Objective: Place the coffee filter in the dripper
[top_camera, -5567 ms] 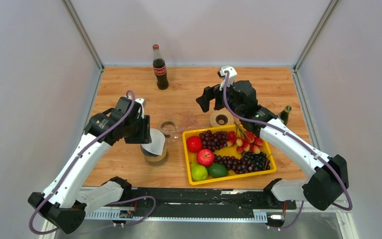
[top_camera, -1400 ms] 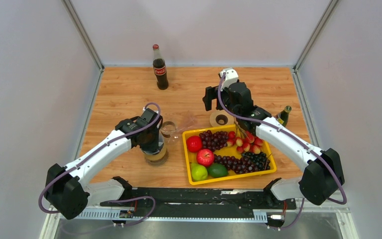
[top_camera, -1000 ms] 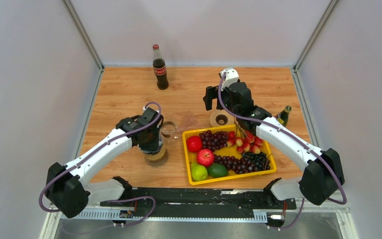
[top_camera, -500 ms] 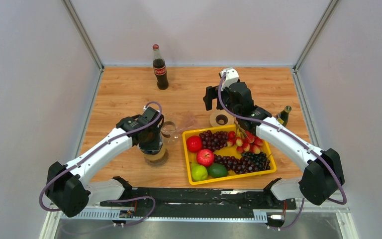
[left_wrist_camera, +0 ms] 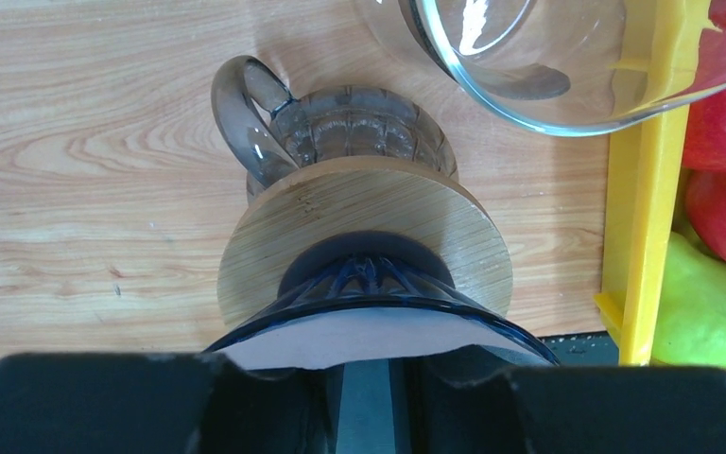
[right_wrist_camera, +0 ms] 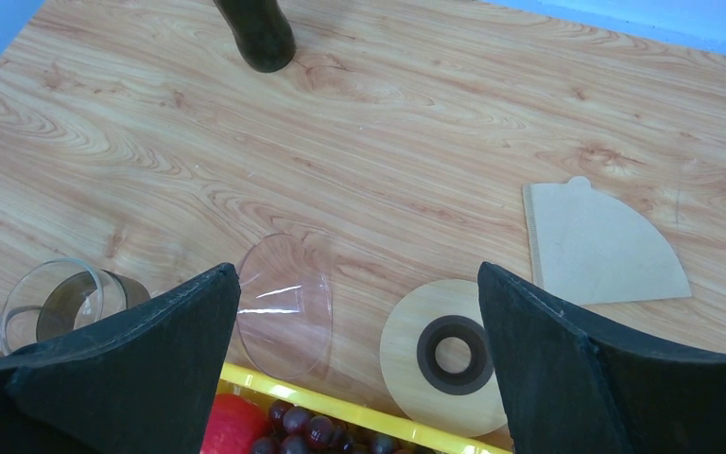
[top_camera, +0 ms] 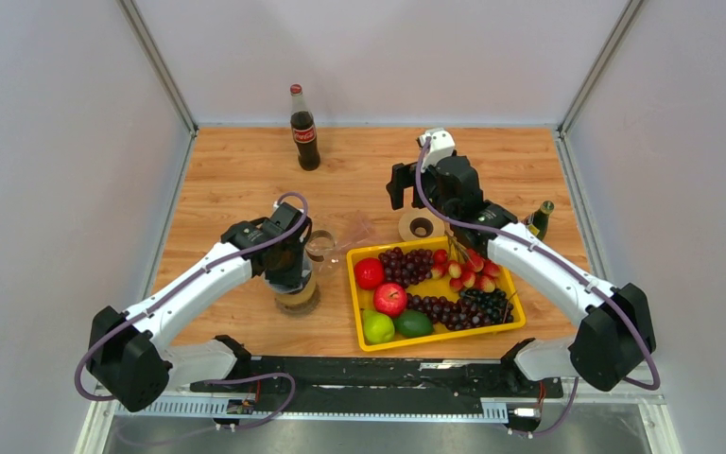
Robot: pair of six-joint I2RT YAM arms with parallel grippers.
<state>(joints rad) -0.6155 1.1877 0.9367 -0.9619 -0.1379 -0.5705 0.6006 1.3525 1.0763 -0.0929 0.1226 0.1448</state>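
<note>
Left fingers (left_wrist_camera: 104, 402) are right down over the dripper (left_wrist_camera: 369, 284), drawn in close with only a thin slot between them. The white coffee filter (left_wrist_camera: 369, 339) sits inside the dripper's rim, and its edge runs straight under my fingertips. Honestly can't tell if I'm pinching the paper or just hanging over it. Just past the tips is the dripper's wooden collar (left_wrist_camera: 364, 218), then a smoky glass handle (left_wrist_camera: 241, 113) over the table (left_wrist_camera: 76, 170). Off to the right of those fingers is the yellow tray (left_wrist_camera: 638, 236); ahead and to the right is a clear glass cup (left_wrist_camera: 529, 57).

Right fingers (right_wrist_camera: 132, 350) are spread wide with nothing in them, well apart from the dripper. Down on the table between them are a clear glass piece lying on its side (right_wrist_camera: 284, 307) and a wooden ring (right_wrist_camera: 449, 355). A brown paper fan (right_wrist_camera: 600, 241) lies ahead toward the right-hand finger, and a dark bottle (right_wrist_camera: 260, 33) stands far ahead.
</note>
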